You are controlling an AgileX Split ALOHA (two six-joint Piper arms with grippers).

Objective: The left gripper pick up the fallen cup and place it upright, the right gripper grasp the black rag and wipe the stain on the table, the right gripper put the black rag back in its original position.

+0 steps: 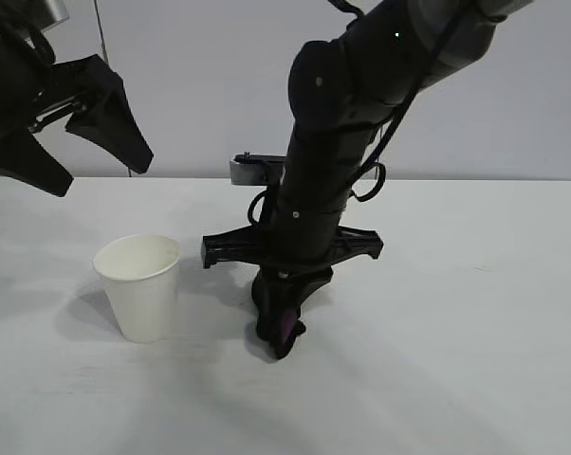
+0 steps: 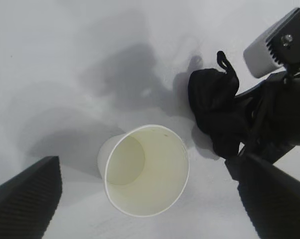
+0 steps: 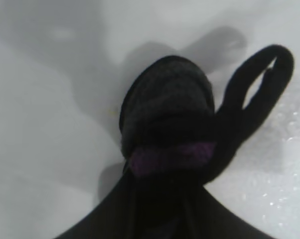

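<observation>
Can't really see the stain, it's hidden under the one black rag [image 1: 279,322], which the right gripper [image 1: 284,334] has pinched and pressed onto the table [image 1: 456,313]. One cup [image 1: 139,284] stands upright just left of it. Left gripper [image 1: 72,137] hangs spread open above the cup, its arm cut off by the frame.

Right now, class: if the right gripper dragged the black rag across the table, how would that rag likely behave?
The black rag is bunched between the right gripper fingers, so it is probably soft and floppy. Its loose loop would likely trail. Pressed on the table, it should smear flat, not roll.
</observation>
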